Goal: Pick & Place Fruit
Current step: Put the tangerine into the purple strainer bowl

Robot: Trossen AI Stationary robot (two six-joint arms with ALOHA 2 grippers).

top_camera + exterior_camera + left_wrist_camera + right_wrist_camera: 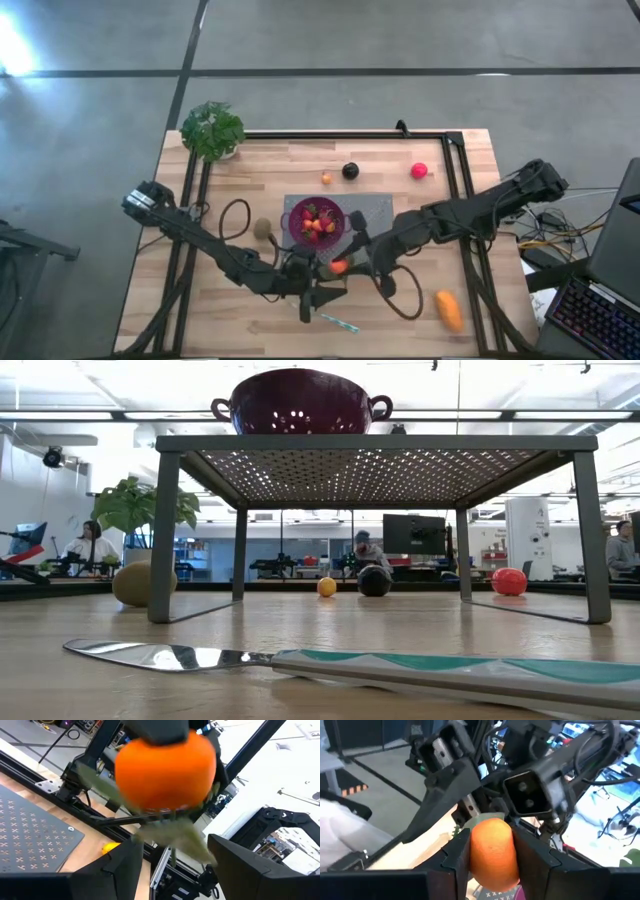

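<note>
just below the frame's centre in the high view, the right tool point(490, 857) is clenched on an orange fruit point(339, 266); the left tool point(172, 865) sits released just beside it. the purple colander point(316, 222) above holds strawberries point(312, 224).

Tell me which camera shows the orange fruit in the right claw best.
The right wrist view: the orange fruit sits large between the right claw fingers. The left wrist view shows it blurred, the high view only tiny, the low view not at all.
</note>
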